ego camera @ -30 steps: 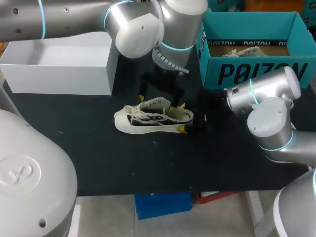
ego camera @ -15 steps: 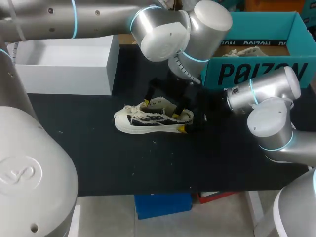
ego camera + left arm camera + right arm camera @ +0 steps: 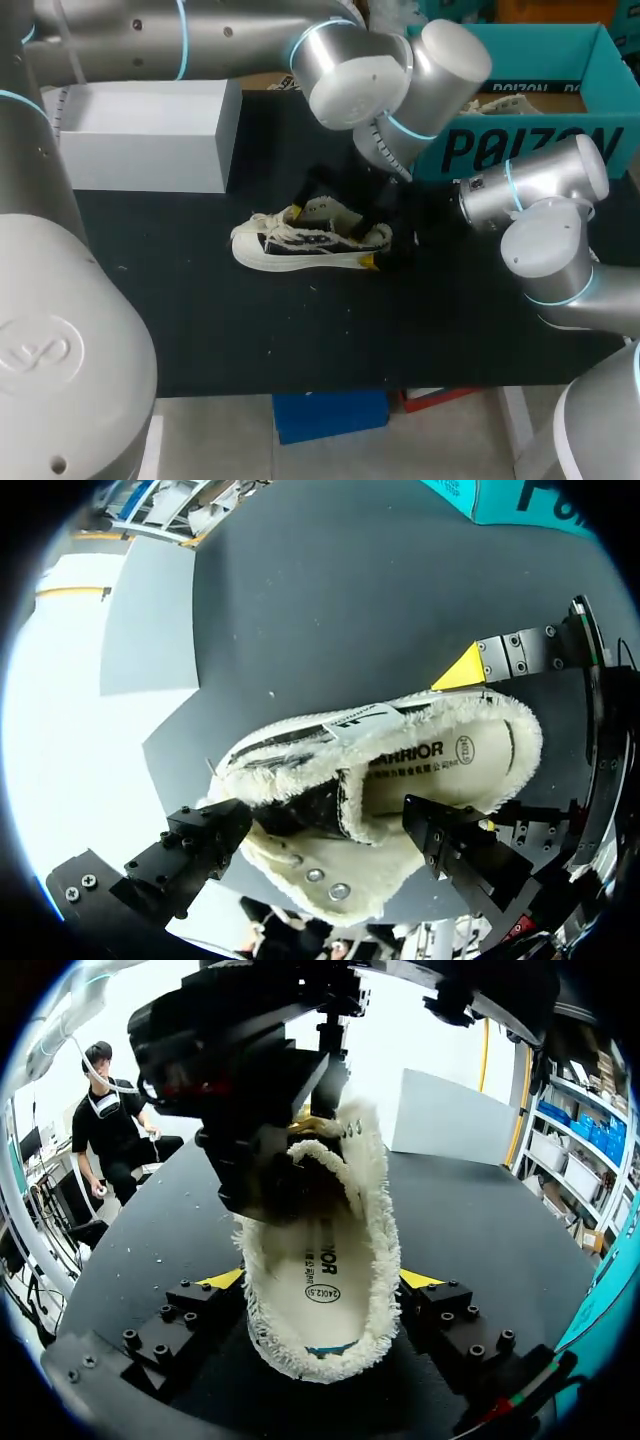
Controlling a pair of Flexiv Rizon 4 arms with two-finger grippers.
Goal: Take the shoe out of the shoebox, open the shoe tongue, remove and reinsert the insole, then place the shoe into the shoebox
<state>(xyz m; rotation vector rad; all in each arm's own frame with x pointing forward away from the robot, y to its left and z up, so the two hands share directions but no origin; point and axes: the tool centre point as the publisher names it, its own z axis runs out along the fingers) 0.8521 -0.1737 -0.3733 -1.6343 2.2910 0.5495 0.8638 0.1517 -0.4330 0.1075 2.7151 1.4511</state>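
A: Shoe (image 3: 310,240)?
B: Cream, black side panel. Insole (image 3: 325,1295) cream, black print.
A: Around it?
B: Black surface (image 3: 300,330). Teal shoebox (image 3: 520,145) with black lettering at 2 o'clock, white box (image 3: 140,150) at 10. Right hand (image 3: 320,1280): yellow tips (image 3: 222,1278).

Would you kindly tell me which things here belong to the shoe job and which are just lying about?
Job: cream-and-black canvas shoe, teal cardboard shoebox, left claw over the shoe, right claw at its heel.
Lying about: white rectangular open box, second pale shoe inside the shoebox.
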